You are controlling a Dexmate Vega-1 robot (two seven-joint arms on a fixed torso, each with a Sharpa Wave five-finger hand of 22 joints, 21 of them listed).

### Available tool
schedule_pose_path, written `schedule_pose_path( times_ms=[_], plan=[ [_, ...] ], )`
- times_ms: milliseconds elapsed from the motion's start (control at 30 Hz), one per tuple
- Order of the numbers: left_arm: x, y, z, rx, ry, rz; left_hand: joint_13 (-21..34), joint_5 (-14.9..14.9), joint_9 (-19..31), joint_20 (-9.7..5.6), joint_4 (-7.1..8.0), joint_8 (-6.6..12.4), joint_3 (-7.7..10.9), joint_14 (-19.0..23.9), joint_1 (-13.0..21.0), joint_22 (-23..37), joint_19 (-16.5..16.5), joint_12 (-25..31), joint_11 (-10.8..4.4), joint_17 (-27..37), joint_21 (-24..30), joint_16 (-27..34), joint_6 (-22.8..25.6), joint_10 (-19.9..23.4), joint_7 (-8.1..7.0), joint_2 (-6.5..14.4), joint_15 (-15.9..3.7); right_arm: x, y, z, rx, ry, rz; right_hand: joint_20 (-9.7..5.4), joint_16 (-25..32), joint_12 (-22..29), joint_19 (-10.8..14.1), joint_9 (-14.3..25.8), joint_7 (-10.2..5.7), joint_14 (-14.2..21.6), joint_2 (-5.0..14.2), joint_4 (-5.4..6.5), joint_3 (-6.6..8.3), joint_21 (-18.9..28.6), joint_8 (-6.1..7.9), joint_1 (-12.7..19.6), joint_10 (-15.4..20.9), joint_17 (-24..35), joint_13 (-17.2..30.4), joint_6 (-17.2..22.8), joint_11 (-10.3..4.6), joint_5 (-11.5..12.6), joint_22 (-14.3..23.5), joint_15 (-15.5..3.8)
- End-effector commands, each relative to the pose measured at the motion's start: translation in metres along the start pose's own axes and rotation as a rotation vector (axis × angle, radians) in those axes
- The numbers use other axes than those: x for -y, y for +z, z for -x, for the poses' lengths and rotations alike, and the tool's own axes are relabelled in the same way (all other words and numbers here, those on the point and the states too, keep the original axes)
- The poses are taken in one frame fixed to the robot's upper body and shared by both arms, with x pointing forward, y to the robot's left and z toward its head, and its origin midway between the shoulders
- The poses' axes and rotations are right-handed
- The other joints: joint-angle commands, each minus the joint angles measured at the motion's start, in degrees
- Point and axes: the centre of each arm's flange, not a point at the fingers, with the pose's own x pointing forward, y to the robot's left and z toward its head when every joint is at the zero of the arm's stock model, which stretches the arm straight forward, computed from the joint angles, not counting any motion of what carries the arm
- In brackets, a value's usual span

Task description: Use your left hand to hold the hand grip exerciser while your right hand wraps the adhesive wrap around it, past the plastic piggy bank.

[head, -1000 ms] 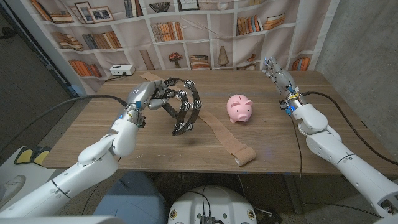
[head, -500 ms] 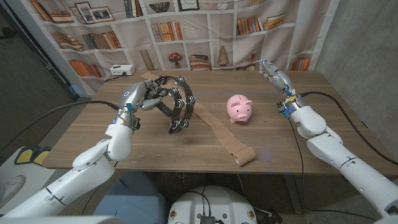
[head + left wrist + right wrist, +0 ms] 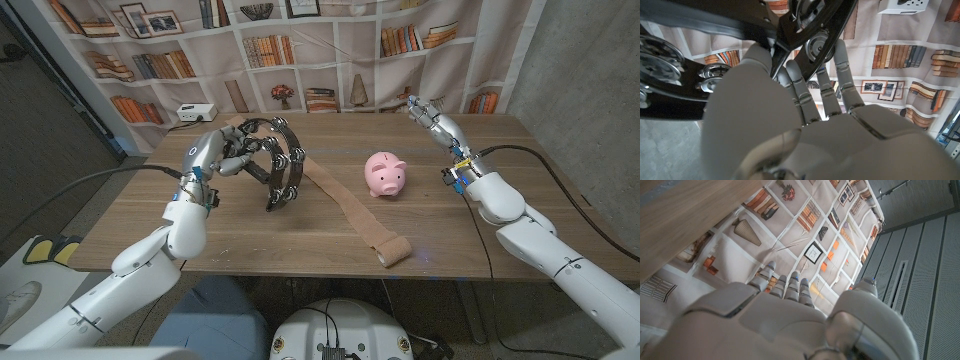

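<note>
My left hand (image 3: 222, 156) grips a black ring with metal discs (image 3: 287, 172), more like a tambourine than a grip exerciser, and holds it tilted above the table's left half. In the left wrist view my fingers (image 3: 812, 95) curl around the ring's black frame (image 3: 685, 97). A tan adhesive wrap strip (image 3: 345, 208) runs from the back left across the table to its roll (image 3: 393, 250) near the front edge. Right of the strip stands the pink piggy bank (image 3: 385, 175). My right hand (image 3: 432, 118) hangs over the back right of the table, fingers apart and holding nothing.
A small white box (image 3: 195, 112) sits at the table's back left corner. A bookshelf-print backdrop (image 3: 330, 45) hangs behind the wooden table (image 3: 480, 215). In the right wrist view my right hand (image 3: 775, 317) faces that backdrop past the table's edge (image 3: 685, 215).
My left hand has carried the ring to the left and farther back. My right hand has drifted a little left and toward the front.
</note>
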Motion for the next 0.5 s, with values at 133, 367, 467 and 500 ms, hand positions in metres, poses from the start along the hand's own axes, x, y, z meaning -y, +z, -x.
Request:
schedule_pose_path(
  times_ms=[133,367,467,500],
  plan=[
    [-0.005,-0.009,0.005,-0.015,0.040,0.030,-0.1,8.2,0.1,-3.63,-0.01,-0.35,-0.31,16.4,5.8,-0.8,3.3,-0.5,1.04,18.1,1.0,15.0,0.2,-0.2,1.28,5.1,-13.45,-0.010,0.020,0.005,0.023,0.090,0.071,-0.06,0.2,0.5,0.6,0.2,0.02,0.2,-0.20,-0.77,0.02,0.2,0.15,1.1,0.6,0.0,0.3,0.3,-0.02,-0.1,0.3,-1.33],
    [-0.004,-0.012,0.010,-0.016,0.052,0.030,-0.2,8.4,0.5,-3.26,0.06,-0.48,-0.51,16.4,6.1,-1.8,3.0,-0.9,1.30,17.9,1.7,14.8,0.1,-0.4,1.50,5.2,-13.19,-0.014,0.028,0.009,0.040,0.141,0.112,0.12,0.2,0.5,0.6,0.2,-0.04,0.3,-0.25,-0.92,0.10,0.2,0.16,1.3,0.9,0.0,0.3,0.5,-0.52,-0.2,0.3,-1.47],
    [-0.006,-0.014,0.010,-0.019,0.066,0.035,-0.3,8.5,0.8,-3.12,0.08,-0.53,-0.63,16.1,6.2,-2.1,2.7,-1.0,1.45,18.0,2.0,14.7,-0.1,-0.4,1.76,5.3,-12.89,-0.015,0.030,0.011,0.044,0.145,0.133,0.11,0.2,0.7,0.6,0.2,-0.35,0.4,-0.29,-1.05,0.19,0.2,0.23,1.5,1.5,0.0,0.4,0.7,-0.97,-0.2,0.3,-1.64],
    [-0.008,-0.014,0.010,-0.019,0.076,0.031,0.0,8.5,0.8,-3.00,0.10,-0.59,-0.68,16.0,6.2,-2.3,2.5,-0.9,1.56,18.0,2.1,14.7,-0.2,-0.5,1.84,5.3,-12.70,-0.015,0.031,0.013,0.046,0.156,0.144,0.14,0.2,0.7,0.6,0.2,-0.33,0.5,-0.29,-1.07,0.21,0.2,0.24,1.5,1.5,0.0,0.4,0.8,-0.96,-0.2,0.3,-1.65]
  ],
)
